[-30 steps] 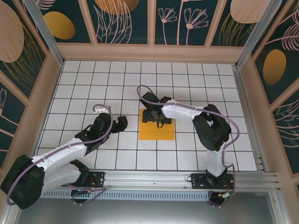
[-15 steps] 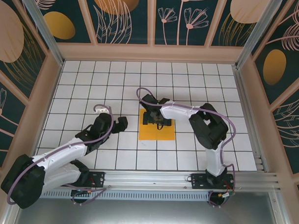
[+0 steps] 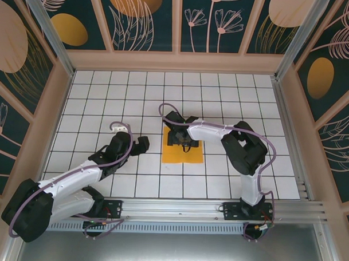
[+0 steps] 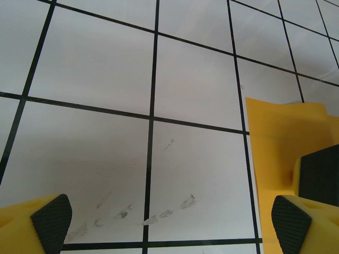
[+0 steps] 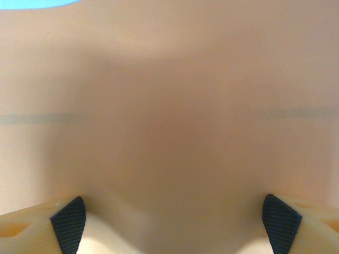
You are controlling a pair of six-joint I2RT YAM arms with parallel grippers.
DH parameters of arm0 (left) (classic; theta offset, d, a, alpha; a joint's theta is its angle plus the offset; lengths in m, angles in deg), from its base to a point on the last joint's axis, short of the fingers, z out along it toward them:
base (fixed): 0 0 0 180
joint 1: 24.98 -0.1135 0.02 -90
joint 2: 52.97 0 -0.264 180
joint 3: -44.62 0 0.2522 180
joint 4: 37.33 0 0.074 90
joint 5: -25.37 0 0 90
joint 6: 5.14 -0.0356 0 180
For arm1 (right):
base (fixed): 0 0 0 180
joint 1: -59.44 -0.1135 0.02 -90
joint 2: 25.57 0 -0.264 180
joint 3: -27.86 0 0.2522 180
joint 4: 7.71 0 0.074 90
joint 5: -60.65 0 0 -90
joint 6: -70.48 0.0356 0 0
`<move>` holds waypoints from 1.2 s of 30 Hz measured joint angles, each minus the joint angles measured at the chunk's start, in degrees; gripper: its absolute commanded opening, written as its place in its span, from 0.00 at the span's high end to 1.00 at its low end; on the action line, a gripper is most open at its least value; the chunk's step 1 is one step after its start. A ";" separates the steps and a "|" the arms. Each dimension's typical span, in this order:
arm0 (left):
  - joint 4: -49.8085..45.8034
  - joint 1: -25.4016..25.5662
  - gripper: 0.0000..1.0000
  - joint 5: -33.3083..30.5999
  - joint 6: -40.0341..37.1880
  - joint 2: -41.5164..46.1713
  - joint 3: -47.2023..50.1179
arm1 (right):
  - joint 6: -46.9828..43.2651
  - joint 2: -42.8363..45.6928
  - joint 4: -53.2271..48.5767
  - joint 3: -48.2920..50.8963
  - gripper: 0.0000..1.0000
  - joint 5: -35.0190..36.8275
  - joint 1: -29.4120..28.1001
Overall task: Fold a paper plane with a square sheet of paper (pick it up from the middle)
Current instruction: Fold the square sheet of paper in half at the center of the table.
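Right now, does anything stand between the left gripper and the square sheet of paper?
Nothing visible does. Bare white tiles lie between the open left gripper and the left edge of the square sheet of paper. The right gripper is down over the sheet's far half, not on that path.

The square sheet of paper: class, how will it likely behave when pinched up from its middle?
Probably floppy: the square sheet of paper lies thin and flat, so edges should droop. Likely light, and it may slide on the smooth tiles.
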 measured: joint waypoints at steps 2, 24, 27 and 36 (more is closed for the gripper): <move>-0.02 0.00 0.01 0.02 0.00 0.00 0.00 | -0.11 0.02 0.00 -0.04 0.19 -0.04 0.07; -3.56 0.00 0.01 -0.04 0.31 0.00 -4.17 | -0.20 12.74 8.90 6.67 0.66 -11.13 5.35; -4.04 0.00 0.01 0.02 0.72 -0.22 -5.70 | 0.66 17.59 17.18 11.63 0.65 -20.31 8.63; -4.85 -0.04 0.01 2.05 3.30 -5.01 -11.96 | 4.68 15.61 33.73 17.18 0.61 -39.06 16.04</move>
